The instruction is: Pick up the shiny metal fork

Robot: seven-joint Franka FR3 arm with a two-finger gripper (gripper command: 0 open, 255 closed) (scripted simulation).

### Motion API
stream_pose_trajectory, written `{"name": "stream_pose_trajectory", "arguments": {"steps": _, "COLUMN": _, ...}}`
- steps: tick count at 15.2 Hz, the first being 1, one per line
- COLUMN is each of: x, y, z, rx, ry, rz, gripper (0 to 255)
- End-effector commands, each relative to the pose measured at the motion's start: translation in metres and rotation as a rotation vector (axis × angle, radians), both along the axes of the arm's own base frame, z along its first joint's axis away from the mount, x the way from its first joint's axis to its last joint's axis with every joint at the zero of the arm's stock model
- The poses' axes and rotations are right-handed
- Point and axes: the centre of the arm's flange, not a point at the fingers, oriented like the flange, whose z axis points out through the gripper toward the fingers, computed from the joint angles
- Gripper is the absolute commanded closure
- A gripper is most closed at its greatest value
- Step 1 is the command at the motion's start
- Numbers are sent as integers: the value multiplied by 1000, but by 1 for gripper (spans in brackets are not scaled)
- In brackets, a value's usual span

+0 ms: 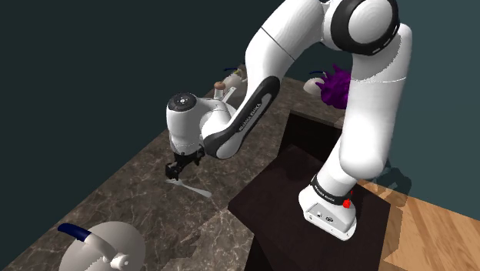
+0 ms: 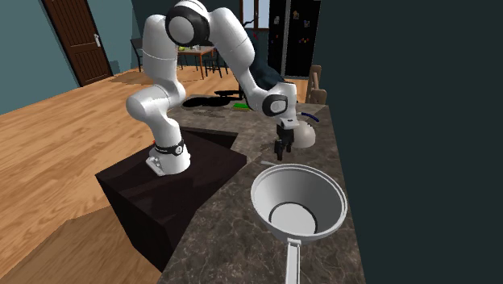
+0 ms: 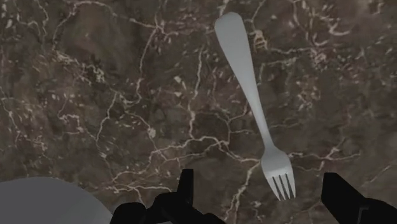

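Step in hand: bringing the hand [image 3: 259,191] down over the fork [image 3: 251,102] for the grasp; I judge that nothing is lifted yet.
Hand: spread wide and holding nothing, with the fork's tines on the bench [image 3: 95,95] between the fingers [image 3: 185,191].
Fork: flat on the dark veined bench. Its tines lie between the fingers without touching them and nearer one finger than the other, and its handle runs away ahead of the hand at a slight slant.
Doing it well: the closing line already crosses the fork's narrow width, so little wrist turn seems needed. Centre the fork in the gap first. A grasp at the neck or further up the handle would probably balance better than one at the tines. The fork is thin and lies flush, so the fingertips should go almost to the bench before closing. Then close slowly and lift straight up.
Risk: closing too high would likely miss the fork. An off-centre close would likely push it sideways or spin it.
Wrist view gives: the fork's full outline, its slant and the finger gap.
Shoulder view gives: the hand [image 1: 178,168] close above the bench, with the fork [image 1: 192,188] a pale sliver just beside and below it.
Second exterior view gives: the hand [image 2: 281,150] between a big pan [image 2: 318,190] and a pale pot [image 2: 305,135]. The pot stands just behind the hand, so it matters for the lift. I cannot make out the fork there.
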Motion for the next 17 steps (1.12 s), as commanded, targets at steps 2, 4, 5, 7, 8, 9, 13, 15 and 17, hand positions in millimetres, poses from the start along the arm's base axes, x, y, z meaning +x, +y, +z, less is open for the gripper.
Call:
{"name": "stream_pose_trajectory", "arguments": {"steps": 2, "x": 10, "y": 23, "z": -36, "rx": -3, "ry": -5, "rz": 9, "gripper": 0}}
{"name": "stream_pose_trajectory", "arguments": {"steps": 4, "x": 10, "y": 24, "z": -44, "rx": -3, "ry": -5, "rz": 9, "gripper": 0}}
{"name": "stream_pose_trajectory", "arguments": {"steps": 5, "x": 10, "y": 24, "z": -49, "rx": -3, "ry": -5, "rz": 9, "gripper": 0}}
{"name": "stream_pose_trajectory", "arguments": {"steps": 7, "x": 10, "y": 24, "z": -60, "rx": -3, "ry": -5, "rz": 9, "gripper": 0}}
{"name": "stream_pose_trajectory", "arguments": {"steps": 8, "x": 10, "y": 24, "z": -65, "rx": -3, "ry": -5, "rz": 9, "gripper": 0}}
{"name": "stream_pose_trajectory", "arguments": {"steps": 9, "x": 10, "y": 24, "z": -70, "rx": -3, "ry": -5, "rz": 9, "gripper": 0}}
{"name": "stream_pose_trajectory", "arguments": {"steps": 13, "x": 10, "y": 25, "z": -79, "rx": -3, "ry": -5, "rz": 9, "gripper": 255}}
{"name": "stream_pose_trajectory", "arguments": {"steps": 15, "x": 10, "y": 25, "z": -79, "rx": -3, "ry": -5, "rz": 9, "gripper": 255}}
{"name": "stream_pose_trajectory", "arguments": {"steps": 17, "x": 10, "y": 26, "z": -79, "rx": -3, "ry": -5, "rz": 9, "gripper": 255}}
